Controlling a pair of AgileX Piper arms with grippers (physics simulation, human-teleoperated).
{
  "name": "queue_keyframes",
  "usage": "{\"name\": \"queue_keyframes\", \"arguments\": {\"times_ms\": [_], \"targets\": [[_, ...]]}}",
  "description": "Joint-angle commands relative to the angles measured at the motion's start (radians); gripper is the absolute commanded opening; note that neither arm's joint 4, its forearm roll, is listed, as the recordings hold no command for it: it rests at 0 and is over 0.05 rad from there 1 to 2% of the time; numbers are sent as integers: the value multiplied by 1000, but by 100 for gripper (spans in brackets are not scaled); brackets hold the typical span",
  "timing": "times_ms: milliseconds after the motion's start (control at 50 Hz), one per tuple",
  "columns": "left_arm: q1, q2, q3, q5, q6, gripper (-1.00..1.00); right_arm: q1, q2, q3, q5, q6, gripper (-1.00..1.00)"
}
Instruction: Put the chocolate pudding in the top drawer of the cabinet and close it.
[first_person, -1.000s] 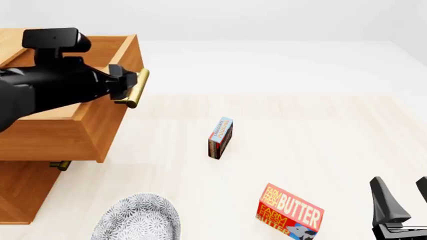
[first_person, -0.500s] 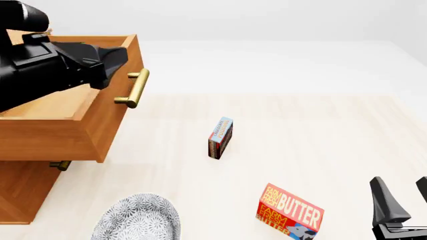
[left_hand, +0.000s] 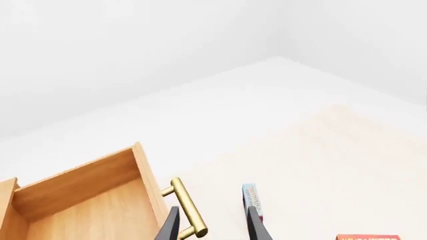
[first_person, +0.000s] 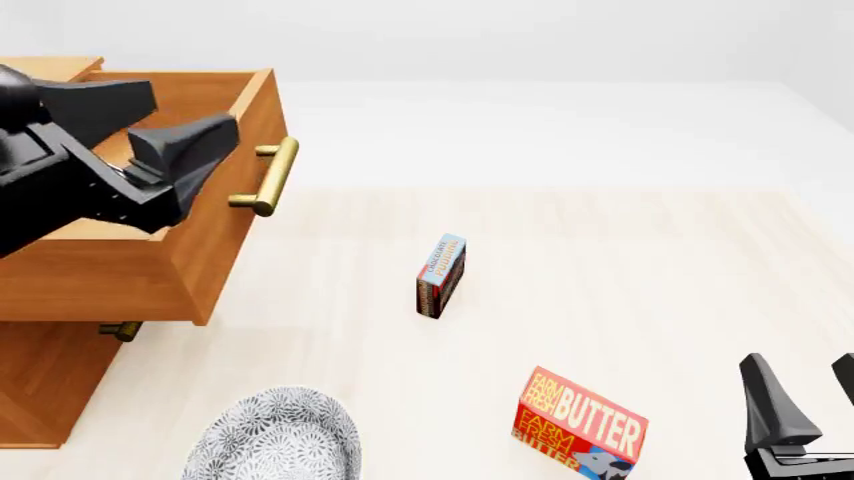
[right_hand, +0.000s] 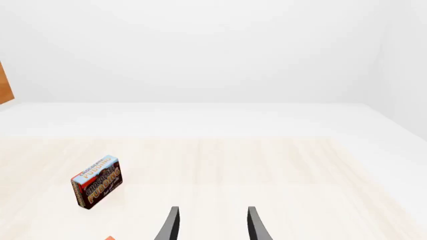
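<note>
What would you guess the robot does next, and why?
Probably the left gripper reaches toward the chocolate pudding. The top drawer stands pulled out, the left gripper is off its handle with jaws open, and the pudding stands on edge on the table, untouched.

Counted are one cabinet with two drawers, one chocolate pudding, one butter box, one patterned bowl, and two grippers, left and right.
</note>
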Motion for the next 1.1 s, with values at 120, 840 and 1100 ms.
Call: {"name": "queue_keyframes", "arguments": {"times_ms": [120,840,1100], "targets": [[-116,-65,120,-74,93,100,0,0,0,0,0,100],[-570,-7,354,-413,45,100,0,0,0,0,0,100],[-664,114,380,-546,-7,100,0,0,0,0,0,100]]}}
